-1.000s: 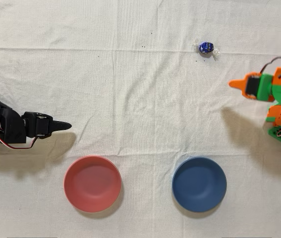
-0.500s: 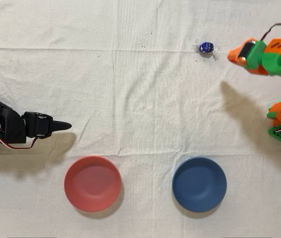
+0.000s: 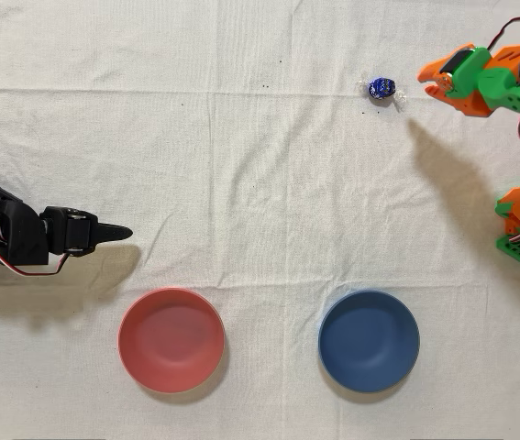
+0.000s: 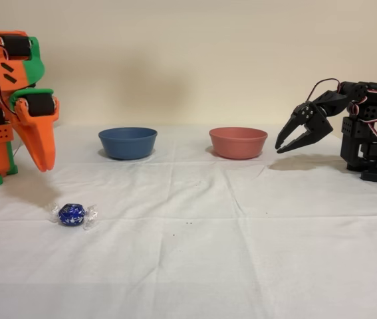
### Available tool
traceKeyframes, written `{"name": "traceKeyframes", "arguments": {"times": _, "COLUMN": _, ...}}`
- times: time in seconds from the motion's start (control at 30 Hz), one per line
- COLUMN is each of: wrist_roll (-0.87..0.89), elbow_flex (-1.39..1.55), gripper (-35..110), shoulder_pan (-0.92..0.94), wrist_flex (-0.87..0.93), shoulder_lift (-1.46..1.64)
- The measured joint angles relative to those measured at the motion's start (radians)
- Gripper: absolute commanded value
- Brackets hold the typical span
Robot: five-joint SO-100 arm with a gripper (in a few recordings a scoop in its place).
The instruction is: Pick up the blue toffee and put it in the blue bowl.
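White cloth table (image 3: 241,165). Orange gripper (image 3: 429,75) swung up from mid-right to beside blue toffee (image 3: 381,87), above cloth, jaws barely parted, empty. Blue bowl (image 3: 369,340) well apart. Approach phase; grasp pending.

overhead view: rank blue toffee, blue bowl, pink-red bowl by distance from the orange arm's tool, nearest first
1. Blue toffee: just left of the tool, near the top edge.
2. Blue bowl: well below the tool, bottom right of centre.
3. Pink-red bowl: bottom row too, farther left, so farthest.
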Motion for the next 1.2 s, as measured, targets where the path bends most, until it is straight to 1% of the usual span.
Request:
{"name": "traceKeyframes", "arguments": {"times": 0.17, "wrist_roll": -0.002, "elbow_flex": 0.003, "gripper": 28, "shoulder_pan": -0.009, "wrist_flex": 0.005, "shoulder_lift": 0.0}}
{"name": "traceKeyframes", "arguments": {"times": 0.3, "wrist_roll": -0.011, "elbow_flex": 0.003, "gripper": 29, "shoulder_pan": -0.028, "wrist_flex": 0.021, "shoulder_lift": 0.0}}
{"name": "traceKeyframes", "arguments": {"times": 0.53, "wrist_roll": -0.067, "elbow_flex": 0.003, "gripper": 28, "shoulder_pan": -0.008, "wrist_flex": 0.015, "shoulder_lift": -0.037}}
{"name": "traceKeyframes", "arguments": {"times": 0.8, "wrist_roll": -0.044, "elbow_flex": 0.003, "gripper": 32, "shoulder_pan": -0.011, "wrist_flex": -0.012, "shoulder_lift": -0.094}}
{"name": "traceKeyframes", "arguments": {"times": 1.0, "wrist_roll": -0.015, "elbow_flex": 0.003, "gripper": 35, "shoulder_pan": -0.057, "wrist_flex": -0.035, "shoulder_lift": -0.124}}
{"name": "traceKeyframes", "arguments": {"times": 1.2, "wrist_roll": -0.008, "elbow_flex": -0.003, "gripper": 35, "shoulder_pan": -0.055, "wrist_flex": -0.048, "shoulder_lift": -0.186}}
